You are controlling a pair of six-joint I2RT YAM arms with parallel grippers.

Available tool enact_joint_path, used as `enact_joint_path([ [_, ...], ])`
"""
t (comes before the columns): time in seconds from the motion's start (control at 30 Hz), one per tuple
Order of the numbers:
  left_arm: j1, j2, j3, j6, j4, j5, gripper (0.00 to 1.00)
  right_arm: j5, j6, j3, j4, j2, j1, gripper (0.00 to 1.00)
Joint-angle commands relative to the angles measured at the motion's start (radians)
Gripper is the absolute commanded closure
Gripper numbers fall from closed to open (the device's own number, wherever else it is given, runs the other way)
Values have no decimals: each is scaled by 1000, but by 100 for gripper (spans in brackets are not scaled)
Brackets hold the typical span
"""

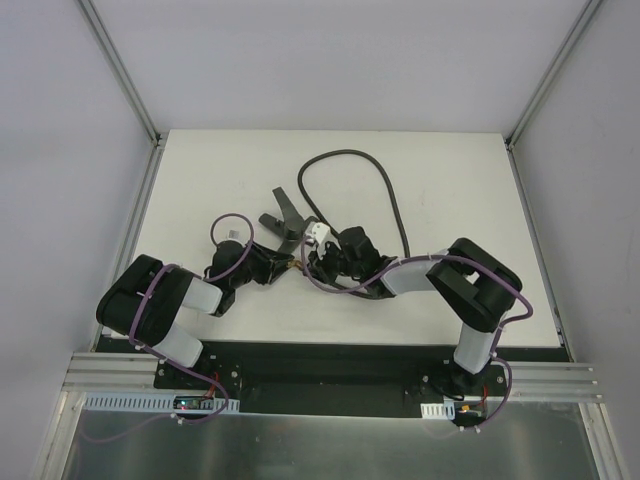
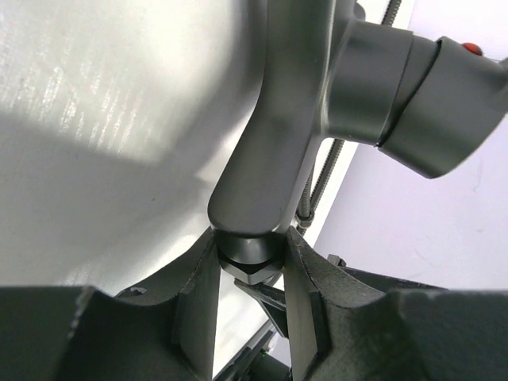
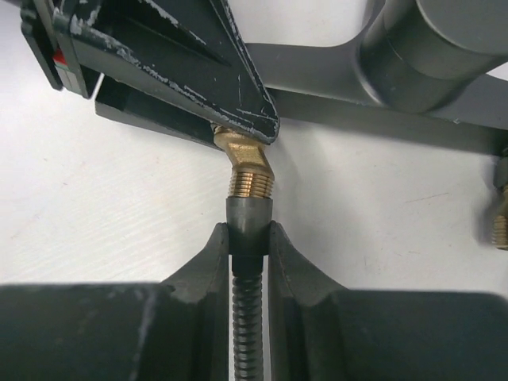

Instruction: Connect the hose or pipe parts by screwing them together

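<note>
the white surface (image 1: 450, 200) carries the work, and the dark hose (image 1: 352, 153) lies on it in a wide loop on the far side of both arms; its course close to the end effectors is hidden in the top view. the forked fitting (image 1: 284, 214) sits between the arms near the middle of the surface, its two prongs pointing toward the far edge. the left end effector (image 2: 250, 274) is clamped narrow on the dark nut at the base of the fitting's grey body. the right end effector (image 3: 248, 238) is clamped narrow on the hose's end collar (image 3: 248, 216). in the right wrist view the hose's long axis runs straight up the picture along the finger line, and the collar touches the brass threaded tip (image 3: 251, 181). that tip bends away to the upper left above its threads. a second brass tip (image 3: 500, 226) shows at the right edge with nothing on it. the step in hand appears to be starting the thread. to do it well, the collar should be held square to the threaded section, not to the bent neck. the right arm should turn about the hose's own axis with light forward pressure while the left holds the fitting fixed. a tilt here would likely cross the thread.
</note>
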Motion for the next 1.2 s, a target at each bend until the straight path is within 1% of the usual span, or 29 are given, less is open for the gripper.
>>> enact_joint_path([
  [0.0,-27,-4,-5,10,229,177,100,-146,160,33,318,-19,-22,99],
  [0.1,-27,17,-13,6,298,185,100,-179,186,46,319,-7,-36,99],
  [0.13,-27,32,-14,3,349,191,100,-179,194,41,325,-3,-37,99],
  [0.23,-27,49,-20,-13,398,194,100,-192,250,40,372,14,-54,99],
  [0.4,-28,43,-30,4,381,179,100,-169,335,44,426,34,-71,99],
  [0.53,-28,43,-43,18,375,159,100,-135,439,38,469,51,-93,99],
  [0.63,-33,43,-48,38,375,150,100,-118,537,15,574,65,-106,99],
  [0.77,-37,42,-48,66,377,145,100,-130,641,10,618,86,-136,99],
  [1.0,-39,36,-46,93,375,140,100,-167,741,30,621,111,-180,99],
  [1.13,-39,39,-45,95,372,140,100,-182,749,35,593,114,-189,99],
  [1.17,-39,40,-39,89,349,140,100,-184,737,36,576,113,-188,99],
])
